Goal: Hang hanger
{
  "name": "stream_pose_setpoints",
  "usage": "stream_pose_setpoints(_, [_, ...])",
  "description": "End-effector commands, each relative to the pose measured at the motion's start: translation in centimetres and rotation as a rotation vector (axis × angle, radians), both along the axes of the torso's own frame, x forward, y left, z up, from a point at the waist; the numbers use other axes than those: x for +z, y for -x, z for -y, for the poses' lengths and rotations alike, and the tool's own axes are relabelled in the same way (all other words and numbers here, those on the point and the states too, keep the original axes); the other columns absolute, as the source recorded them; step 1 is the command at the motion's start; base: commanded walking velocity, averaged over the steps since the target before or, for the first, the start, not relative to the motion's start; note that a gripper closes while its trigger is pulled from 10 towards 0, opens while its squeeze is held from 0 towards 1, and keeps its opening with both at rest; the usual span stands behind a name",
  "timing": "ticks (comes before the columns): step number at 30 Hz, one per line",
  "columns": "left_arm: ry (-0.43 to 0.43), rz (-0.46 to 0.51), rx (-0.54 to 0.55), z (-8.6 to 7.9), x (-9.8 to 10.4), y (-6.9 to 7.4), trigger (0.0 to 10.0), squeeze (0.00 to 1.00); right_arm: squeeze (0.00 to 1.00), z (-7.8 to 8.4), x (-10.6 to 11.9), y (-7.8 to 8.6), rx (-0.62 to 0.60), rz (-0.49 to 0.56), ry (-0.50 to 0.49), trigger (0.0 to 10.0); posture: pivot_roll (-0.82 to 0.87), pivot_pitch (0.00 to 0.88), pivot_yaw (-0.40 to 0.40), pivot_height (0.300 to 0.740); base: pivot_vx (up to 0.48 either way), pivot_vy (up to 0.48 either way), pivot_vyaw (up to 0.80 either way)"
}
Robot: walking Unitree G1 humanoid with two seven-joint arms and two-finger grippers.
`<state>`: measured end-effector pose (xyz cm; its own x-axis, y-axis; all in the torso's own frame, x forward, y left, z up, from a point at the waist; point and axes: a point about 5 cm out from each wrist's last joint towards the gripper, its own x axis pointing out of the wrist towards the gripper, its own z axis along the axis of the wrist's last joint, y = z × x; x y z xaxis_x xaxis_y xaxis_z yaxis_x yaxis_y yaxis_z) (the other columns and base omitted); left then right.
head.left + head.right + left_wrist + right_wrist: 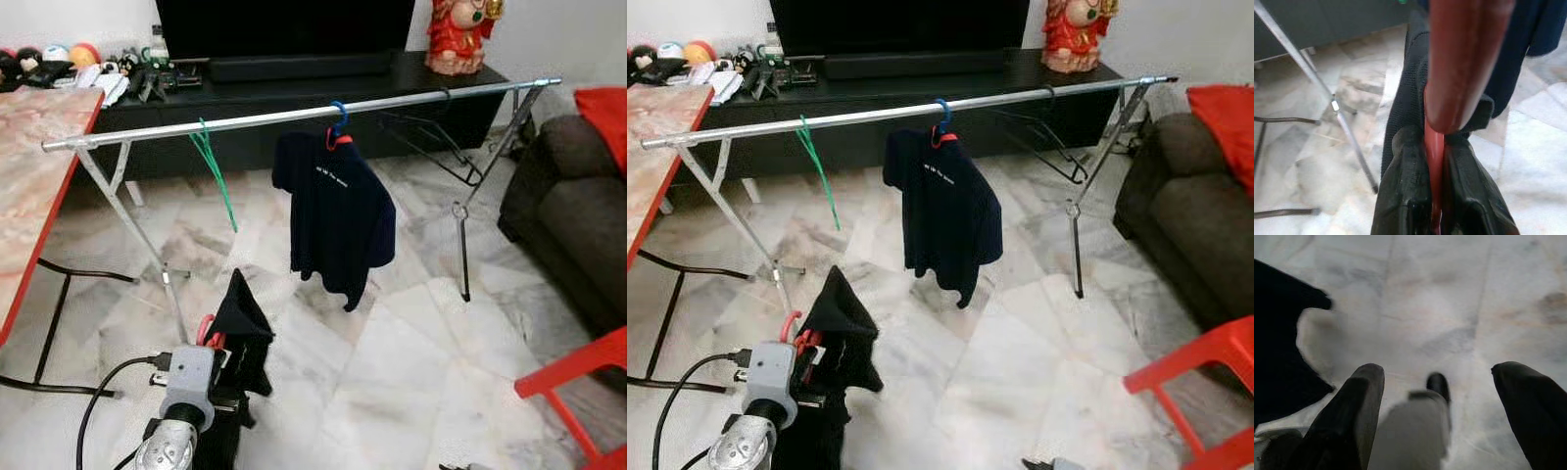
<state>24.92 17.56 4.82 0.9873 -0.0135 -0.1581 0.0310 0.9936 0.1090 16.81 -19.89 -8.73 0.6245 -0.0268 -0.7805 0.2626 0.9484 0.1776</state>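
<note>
My left gripper (1434,200) is shut on the red hanger (1459,63), low in front of the rack. A black garment (242,328) hangs on that hanger and hides the fingertips in the eye views. The silver rail (294,116) runs across ahead at about chest height. On it hang a green hanger (214,171), a navy T-shirt (333,215) on a blue hook, and a black hanger (431,137) near the right end. My right gripper (1442,411) is open, low over the marble floor, with nothing between its fingers.
A marble-topped table (29,176) with a red edge stands at the left. Behind the rack is a black TV bench (294,88). A dark sofa (568,215) is at the right, a red plastic chair (578,392) at the lower right. The rack's legs (137,235) spread on the floor.
</note>
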Motion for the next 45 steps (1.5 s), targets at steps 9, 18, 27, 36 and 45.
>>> stream_pose_setpoints(9, [0.078,-0.1,-0.276,2.6,0.4,-0.3,10.0,0.0,0.0,0.1,0.0,0.2,-0.007,0.014,0.008,10.0,0.0,0.145,0.021,0.74,0.0,0.0,0.0])
stream_pose_setpoints(18, [0.004,-0.32,-0.57,4.9,-0.5,-1.5,10.0,0.0,0.0,-0.8,1.1,-1.6,0.158,0.135,-0.029,10.0,-0.04,0.178,0.028,0.74,0.0,0.0,0.0])
stream_pose_setpoints(27, [-0.103,-0.393,-0.608,5.6,0.3,-3.6,10.0,0.0,0.0,-2.9,1.9,-2.7,0.618,0.164,-0.081,10.0,-0.07,0.175,0.028,0.74,0.0,0.0,0.0])
stream_pose_setpoints(36, [-0.145,-0.437,-0.621,6.4,0.7,-5.1,10.0,0.0,0.0,-3.8,2.4,-2.9,0.762,0.192,-0.138,10.0,-0.09,0.151,0.013,0.74,0.0,0.0,0.0])
stream_pose_setpoints(45, [-0.15,-0.455,-0.703,7.9,1.3,-5.4,10.0,0.0,0.0,-3.0,7.6,-8.5,0.688,0.573,-0.202,10.0,-0.11,0.132,0.014,0.74,0.0,0.0,0.0])
